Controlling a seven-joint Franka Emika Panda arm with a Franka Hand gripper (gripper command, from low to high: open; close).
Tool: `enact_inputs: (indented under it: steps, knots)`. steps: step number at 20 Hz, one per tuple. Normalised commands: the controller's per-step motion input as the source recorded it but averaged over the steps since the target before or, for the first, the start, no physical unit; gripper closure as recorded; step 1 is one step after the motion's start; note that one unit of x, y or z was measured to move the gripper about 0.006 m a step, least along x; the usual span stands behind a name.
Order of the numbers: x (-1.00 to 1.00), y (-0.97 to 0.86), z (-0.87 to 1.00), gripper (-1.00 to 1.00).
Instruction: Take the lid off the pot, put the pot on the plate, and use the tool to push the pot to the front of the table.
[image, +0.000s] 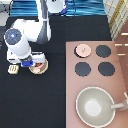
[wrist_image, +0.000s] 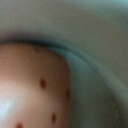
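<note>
Arm bent low, claw (image: 27, 63) down at exterior view's left

No words, numbers or signs are showing that can be read. The gripper (image: 31, 64) is hanging over the plate (image: 39, 67), at 9 o'clock on the table (image: 45, 95).

Even, soft light; wrist view heavily blurred.
</note>
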Motion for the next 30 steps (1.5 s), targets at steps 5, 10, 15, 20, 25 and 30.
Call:
enact_inputs:
  steps: [5, 10, 15, 20, 25, 30]
  knots:
    - [-0.24, 0.07, -0.04, 1.0]
    - [-0.23, 0.08, 0.05, -1.0]
    - [-0.3, 0.12, 0.46, -1.0]
    - [-0.4, 0.02, 0.81, -1.0]
    - [-0.43, -0.41, 0.8, -1.0]
    - [-0.42, -0.52, 0.47, -1.0]
